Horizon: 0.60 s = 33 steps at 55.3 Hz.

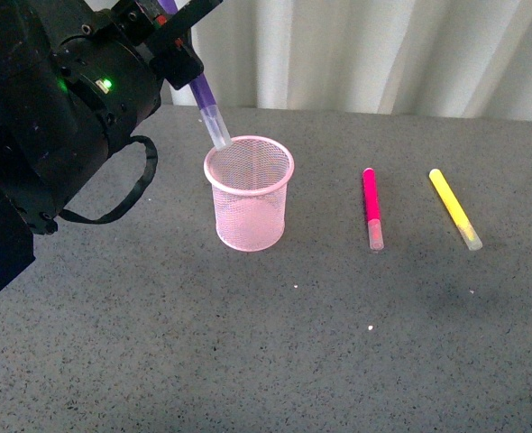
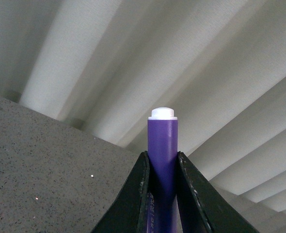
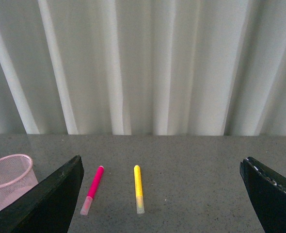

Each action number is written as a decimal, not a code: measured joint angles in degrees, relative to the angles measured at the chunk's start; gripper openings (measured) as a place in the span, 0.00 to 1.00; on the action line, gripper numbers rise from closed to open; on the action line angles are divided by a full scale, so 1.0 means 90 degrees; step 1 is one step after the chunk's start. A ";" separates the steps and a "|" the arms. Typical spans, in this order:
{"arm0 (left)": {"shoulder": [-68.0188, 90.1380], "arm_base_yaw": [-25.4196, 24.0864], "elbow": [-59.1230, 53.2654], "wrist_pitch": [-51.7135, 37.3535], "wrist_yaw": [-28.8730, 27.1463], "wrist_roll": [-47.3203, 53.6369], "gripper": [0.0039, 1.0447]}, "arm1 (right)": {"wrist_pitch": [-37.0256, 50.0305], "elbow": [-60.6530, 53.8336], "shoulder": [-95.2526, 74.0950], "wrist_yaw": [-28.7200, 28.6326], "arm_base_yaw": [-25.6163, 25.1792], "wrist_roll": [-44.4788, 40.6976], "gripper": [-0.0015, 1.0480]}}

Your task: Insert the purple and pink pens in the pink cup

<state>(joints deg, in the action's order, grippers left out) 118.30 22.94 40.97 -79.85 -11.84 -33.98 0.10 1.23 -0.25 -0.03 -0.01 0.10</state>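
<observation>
Fingers (image 3: 51,204) of the right gripper (image 3: 161,162) are standing wide apart and empty, showing only in its wrist view. On the counter (image 1: 158,343), the pink pen (image 1: 371,207) is lying right of the pink cup (image 1: 248,216), clear cap pointing at the near edge. At the cup's far rim the left gripper (image 2: 163,204) is clamping the purple pen (image 1: 207,104) steeply tilted, cap downward, its white butt showing only in the left wrist view.

Pink cup (image 1: 248,216) wire mesh; table (image 1: 248,361) speckled matt.

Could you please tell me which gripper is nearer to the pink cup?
Left. The left gripper holds the purple pen over the pink cup; the open right gripper sits farther off, facing the curtain.
</observation>
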 joint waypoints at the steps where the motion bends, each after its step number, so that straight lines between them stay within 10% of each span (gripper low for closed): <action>1: 0.0027 0.0002 0.0017 0.0000 0.0000 -0.0007 0.12 | 0.0000 0.0000 0.0000 0.0000 0.0000 -0.0002 0.93; 33: 0.1392 0.0260 0.1396 0.0015 -0.0015 -0.0384 0.12 | 0.0000 0.0000 0.0000 0.0000 0.0000 -0.0002 0.93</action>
<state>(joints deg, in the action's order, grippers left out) 130.82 25.28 53.54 -79.72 -11.97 -37.43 0.10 1.23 -0.25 -0.03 -0.01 0.08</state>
